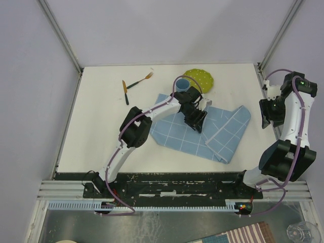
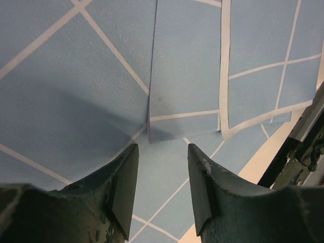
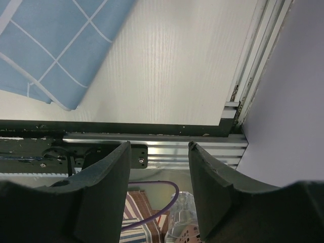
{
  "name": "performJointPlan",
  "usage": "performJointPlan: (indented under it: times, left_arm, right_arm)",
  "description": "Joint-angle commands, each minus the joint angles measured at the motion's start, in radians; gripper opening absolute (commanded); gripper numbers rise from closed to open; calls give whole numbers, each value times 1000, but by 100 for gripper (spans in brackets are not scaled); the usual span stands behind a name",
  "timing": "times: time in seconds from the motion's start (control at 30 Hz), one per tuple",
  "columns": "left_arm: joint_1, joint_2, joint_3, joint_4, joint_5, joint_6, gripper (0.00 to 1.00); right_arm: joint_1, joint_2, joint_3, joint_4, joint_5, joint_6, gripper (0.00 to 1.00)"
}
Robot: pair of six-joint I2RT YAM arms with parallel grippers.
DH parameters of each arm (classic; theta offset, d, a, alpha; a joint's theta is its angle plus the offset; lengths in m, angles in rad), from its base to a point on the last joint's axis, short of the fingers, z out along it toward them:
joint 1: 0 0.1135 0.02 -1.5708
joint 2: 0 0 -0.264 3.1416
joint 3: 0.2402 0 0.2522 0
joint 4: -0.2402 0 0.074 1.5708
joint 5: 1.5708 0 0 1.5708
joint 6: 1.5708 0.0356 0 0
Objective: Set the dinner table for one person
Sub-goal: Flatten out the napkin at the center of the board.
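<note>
The dinner table fills the view as a broad white top, and nothing is laid as a place setting yet. At its far left a knife and a fork lie loose, near each other but not parallel. To their right, along the far edge, a blue cup stands just beside a yellow-green dotted plate. Near of those two, a light-blue grid cloth lies rumpled in the middle of the table, its long axis running from far left to near right and its right-hand part doubled over. The left gripper hangs directly above the cloth's left half with its jaws parted and nothing between them. Its wrist view shows a folded layer of cloth straight ahead of the fingertips, with the layer's corner almost in line with the gap and its edges running away from the gripper. The likely step is spreading the cloth flat, so the move turns on that corner lying just ahead of the jaws and below them. The left arm is plainly the nearer one. At the far right, the right gripper is well apart from the cloth by the table's right edge, its jaws also apart and empty.
</note>
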Motion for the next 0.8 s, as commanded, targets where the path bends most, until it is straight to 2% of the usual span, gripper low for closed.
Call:
performJointPlan:
  times: [0.0,0.1,0.6,0.63,0.67,0.73,0.77]
  left_arm:
    - [-5,30,55,26,18,-35,51]
    - [-18,30,59,31,36,-34,51]
    - [-84,97,76,1,-63,-44,50]
    - [-85,101,76,1,-64,-43,46]
    - [-86,101,76,0,-66,-43,38]
    - [-86,100,80,-6,-71,-34,11]
    - [-86,99,85,-10,-79,-30,4]
  right_arm:
    - [-1,-50,-22,-2,28,-30,57]
    - [-1,-69,-53,5,50,-40,57]
    - [-1,-84,-72,10,52,-38,57]
    - [-1,-85,-72,11,53,-37,57]
    - [-1,-84,-72,13,56,-37,57]
    - [-1,-84,-73,16,62,-33,57]
    - [-1,-84,-72,18,66,-32,56]
